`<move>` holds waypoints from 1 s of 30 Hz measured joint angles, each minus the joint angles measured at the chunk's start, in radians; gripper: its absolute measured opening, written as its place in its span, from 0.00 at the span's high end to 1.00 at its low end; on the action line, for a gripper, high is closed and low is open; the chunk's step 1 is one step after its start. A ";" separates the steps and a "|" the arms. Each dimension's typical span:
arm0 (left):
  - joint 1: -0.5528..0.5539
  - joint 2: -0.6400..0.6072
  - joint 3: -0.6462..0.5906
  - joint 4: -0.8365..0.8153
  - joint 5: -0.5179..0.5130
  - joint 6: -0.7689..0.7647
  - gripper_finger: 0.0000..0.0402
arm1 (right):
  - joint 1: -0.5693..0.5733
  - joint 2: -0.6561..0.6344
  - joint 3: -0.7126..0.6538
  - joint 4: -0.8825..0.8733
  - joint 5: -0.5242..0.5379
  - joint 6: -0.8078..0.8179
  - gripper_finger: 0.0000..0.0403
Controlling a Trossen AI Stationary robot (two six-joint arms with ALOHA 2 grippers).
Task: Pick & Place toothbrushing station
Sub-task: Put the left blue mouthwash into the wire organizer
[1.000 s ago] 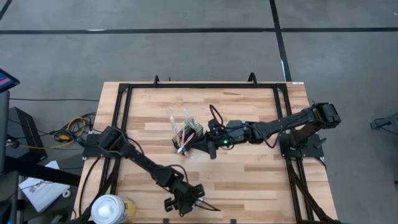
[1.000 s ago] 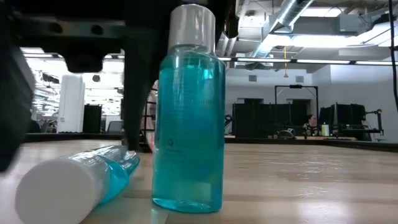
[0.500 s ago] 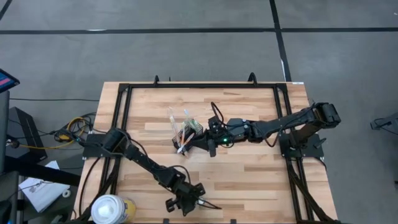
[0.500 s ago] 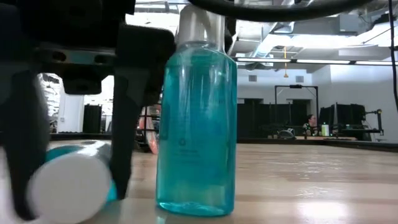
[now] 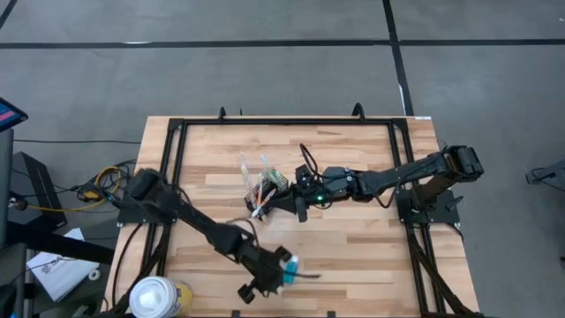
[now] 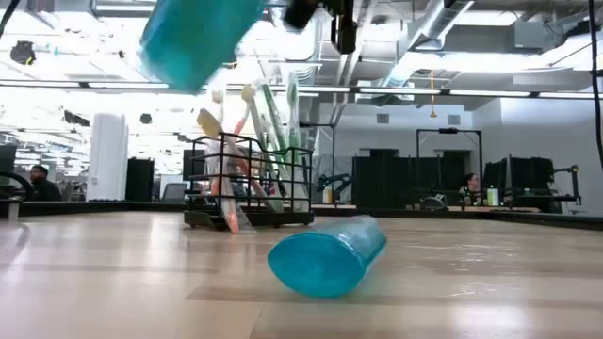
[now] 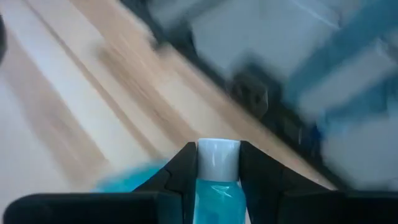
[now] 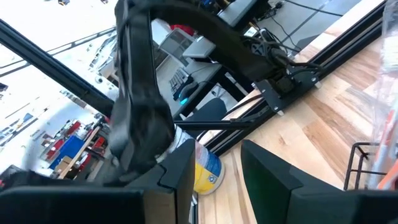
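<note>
Since a second ago, we see that the left gripper point(image 5: 284, 268) has closed on a blue bottle point(image 7: 217, 167) and lifted it off the near part of the table point(image 5: 353, 256); in the low view this bottle now hangs at the upper edge, while a second blue bottle point(image 6: 326, 254), which stood upright before, lies on its side on the wood. In the left wrist view the fingers point(image 7: 183, 168) clamp the bottle by its white cap. The right gripper point(image 5: 281, 203) sits just beside the black wire-mesh holder point(image 6: 248, 184) at mid-table, and its jaws are part open with nothing between them. The toothbrushes point(image 6: 266, 132) stand tilted inside the holder. We judge the step in hand to be setting the bottle upright on the near part of the table; to do it well we would keep the grip firm on the cap, travel high over the fallen bottle, and lower slowly so the bottle stays upright.
</note>
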 joint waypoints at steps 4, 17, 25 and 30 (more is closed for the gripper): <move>0.022 -0.098 0.001 0.046 -0.007 -0.098 0.79 | 0.000 0.000 0.000 0.000 -0.002 0.000 0.70; 0.040 -0.217 -0.047 0.155 -0.088 -0.355 0.79 | -0.092 0.000 -0.001 0.256 -0.177 -0.008 0.70; -0.008 -0.239 -0.148 0.144 -0.154 -0.458 0.79 | -0.165 -0.156 0.000 0.091 -0.045 -0.225 0.70; 0.002 -0.352 -0.196 0.167 -0.287 -0.476 0.79 | -0.205 -0.400 -0.002 -0.270 0.126 -0.342 0.70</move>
